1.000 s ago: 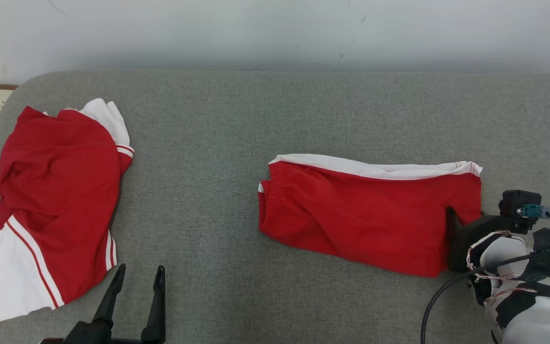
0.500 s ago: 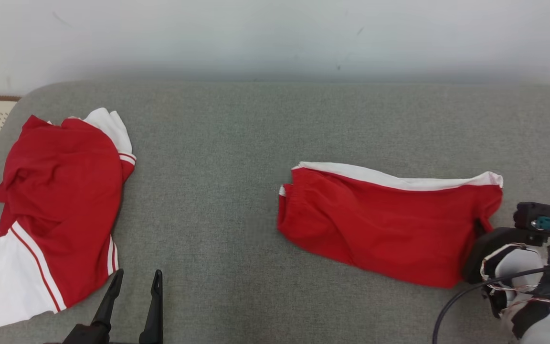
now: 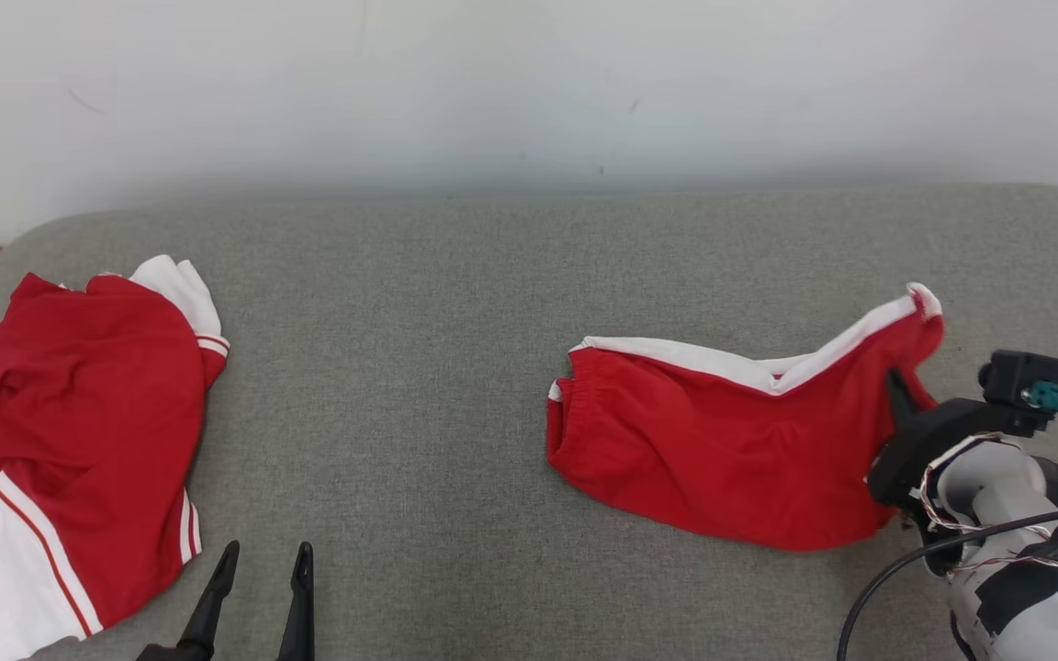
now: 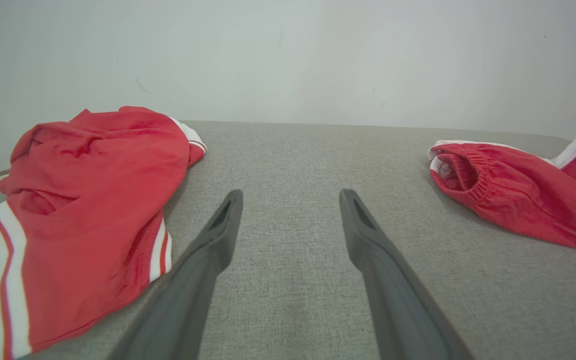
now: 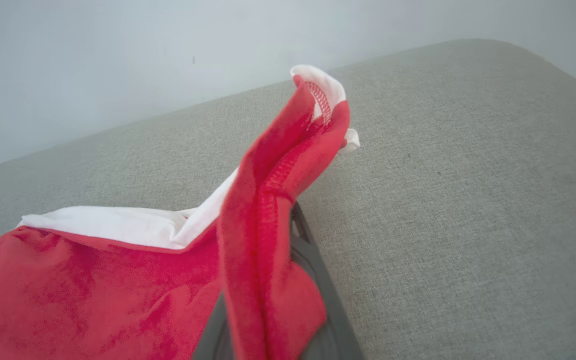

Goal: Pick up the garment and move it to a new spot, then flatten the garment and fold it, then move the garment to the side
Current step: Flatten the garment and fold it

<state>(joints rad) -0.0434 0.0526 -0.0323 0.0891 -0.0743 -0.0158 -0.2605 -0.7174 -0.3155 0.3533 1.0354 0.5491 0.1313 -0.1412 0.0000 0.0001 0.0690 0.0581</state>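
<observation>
Two long dark fingers of the right gripper (image 3: 898, 393) pinch shut on one corner of the folded red cloth garment with a white band (image 3: 722, 450), holding that corner up off the grey fabric-covered counter (image 3: 400, 367). The rest of it lies flat, left of this gripper. Far to the left, the left gripper (image 3: 267, 553) hovers spread wide, near a rumpled red-and-white garment (image 3: 79, 413).

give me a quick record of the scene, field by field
surface: grey padded surface, pale wall behind
task garment: red shorts, right end raised, rest lying on the surface
right gripper: shut on the red shorts' right edge
left gripper: open, empty
other garment: red and white garment, crumpled at far left
</observation>
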